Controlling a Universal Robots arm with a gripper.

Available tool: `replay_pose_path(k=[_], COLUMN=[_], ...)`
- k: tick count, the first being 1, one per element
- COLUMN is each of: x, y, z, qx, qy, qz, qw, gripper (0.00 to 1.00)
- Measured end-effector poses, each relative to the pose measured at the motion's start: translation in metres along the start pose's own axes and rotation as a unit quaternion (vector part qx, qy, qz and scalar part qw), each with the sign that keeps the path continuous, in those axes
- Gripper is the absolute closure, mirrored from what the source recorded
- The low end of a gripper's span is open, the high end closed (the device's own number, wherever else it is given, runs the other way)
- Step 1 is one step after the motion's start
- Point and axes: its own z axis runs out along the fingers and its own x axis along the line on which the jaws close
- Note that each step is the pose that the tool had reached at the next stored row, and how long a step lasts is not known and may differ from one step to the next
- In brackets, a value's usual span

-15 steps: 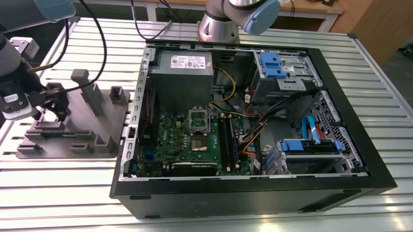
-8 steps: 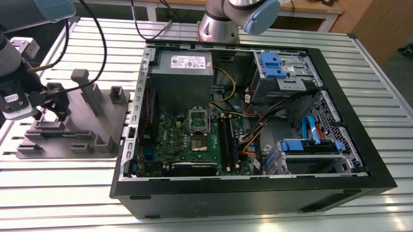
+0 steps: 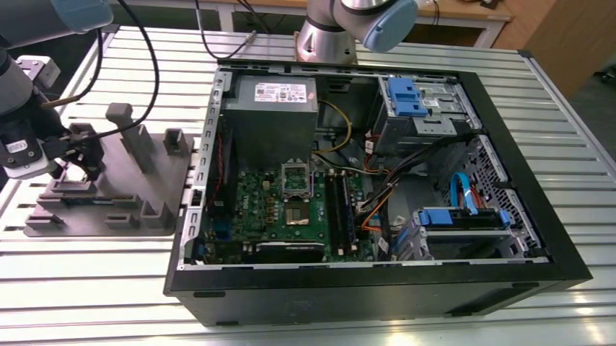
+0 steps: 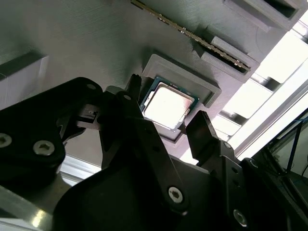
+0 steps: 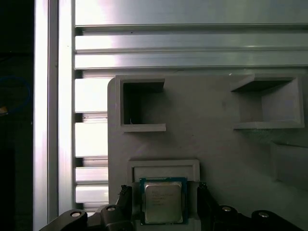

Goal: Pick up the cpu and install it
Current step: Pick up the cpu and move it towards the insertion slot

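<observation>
The cpu [image 5: 162, 201] lies flat, silver-grey metal top up with a thin darker rim, seated in a shallow square pocket of the grey plate [image 5: 216, 144], between the spread fingers of my claw [image 5: 163, 189].

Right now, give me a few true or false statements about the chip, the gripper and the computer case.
1. The chip lies in a raised holder on the grey plate. True.
2. The gripper holds the chip up clear of the plate. False: the chip sits in its holder, with the open fingers on either side.
3. The computer case is open, its board showing. True.
4. The plate sits inside the case. False: it lies on the table beside the case, at the exterior view's left.
</observation>
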Motion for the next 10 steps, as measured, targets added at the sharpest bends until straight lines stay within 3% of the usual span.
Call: replay_pose_path(k=[4,5,10], x=[0.0,0.0,-0.0001], y=[0.0,0.0,0.0], z=[0.0,0.0,0.0], qx=[0.0,0.0,0.0], qy=[0.0,0.0,0.0], qz=[0.0,0.0,0.0], qw=[1.0,1.0,1.0], gripper=[0.37,0.44,0.45])
